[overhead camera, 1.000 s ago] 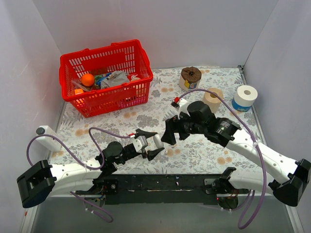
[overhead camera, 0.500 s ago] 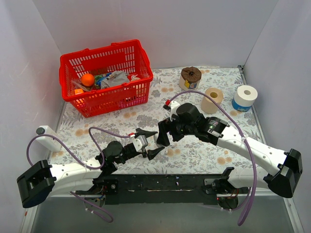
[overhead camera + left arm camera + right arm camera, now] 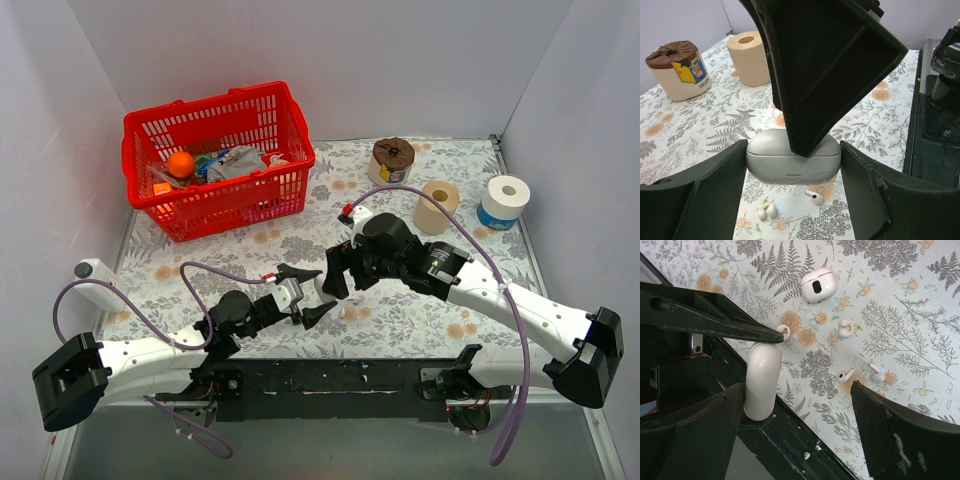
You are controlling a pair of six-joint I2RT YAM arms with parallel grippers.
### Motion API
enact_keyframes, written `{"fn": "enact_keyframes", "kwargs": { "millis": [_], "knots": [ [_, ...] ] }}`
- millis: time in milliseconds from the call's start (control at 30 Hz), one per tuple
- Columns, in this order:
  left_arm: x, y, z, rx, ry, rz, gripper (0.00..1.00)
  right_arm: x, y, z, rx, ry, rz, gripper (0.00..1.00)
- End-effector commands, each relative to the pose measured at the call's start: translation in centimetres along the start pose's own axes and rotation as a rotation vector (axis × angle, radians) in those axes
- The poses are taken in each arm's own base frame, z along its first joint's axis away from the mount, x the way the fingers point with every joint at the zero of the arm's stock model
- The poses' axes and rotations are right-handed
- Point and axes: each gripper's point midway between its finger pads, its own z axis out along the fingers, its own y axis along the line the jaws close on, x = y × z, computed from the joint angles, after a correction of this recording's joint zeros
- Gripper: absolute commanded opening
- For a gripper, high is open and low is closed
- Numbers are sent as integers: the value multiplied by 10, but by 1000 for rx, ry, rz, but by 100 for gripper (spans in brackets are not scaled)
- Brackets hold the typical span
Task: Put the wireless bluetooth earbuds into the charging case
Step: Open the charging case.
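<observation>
My left gripper (image 3: 793, 167) is shut on the white charging case (image 3: 790, 162), lid closed, and holds it above the floral table cover. In the top view the case (image 3: 323, 291) sits between its fingers. My right gripper (image 3: 797, 390) is open and empty just above the case (image 3: 762, 380). One of its fingers (image 3: 815, 75) hangs over the case's top; I cannot tell if it touches. White earbuds lie loose on the table below: one (image 3: 815, 196) and a close pair (image 3: 767, 210) in the left wrist view, and four apart (image 3: 845, 329), (image 3: 844, 375), (image 3: 877, 372) in the right wrist view.
A small white rounded object with a dark oval (image 3: 817, 284) lies on the cover near the earbuds. A red basket (image 3: 220, 158) with items stands back left. Three rolls (image 3: 392, 160), (image 3: 437, 206), (image 3: 503, 201) stand back right. The black base rail (image 3: 340, 378) runs along the near edge.
My right arm has swung left and brought its open gripper over the case in my left gripper; in the last half second it barely moved. The left arm has stayed almost still.
</observation>
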Motion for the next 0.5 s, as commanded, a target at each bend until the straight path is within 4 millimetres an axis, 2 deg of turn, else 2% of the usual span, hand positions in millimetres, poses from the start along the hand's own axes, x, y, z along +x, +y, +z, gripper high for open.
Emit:
{"fn": "enact_keyframes", "kwargs": {
  "millis": [0, 300, 467],
  "knots": [
    [-20, 4, 1, -17, -54, 14, 0, -12, -10, -8, 58, -72, 15, 93],
    [-21, 7, 1, -32, -52, 8, 0, -10, -24, -13, 101, -79, 40, 92],
    [-21, 7, 0, -34, -55, 8, 0, -16, -28, -21, 113, -122, 59, 92]
  ]
}}
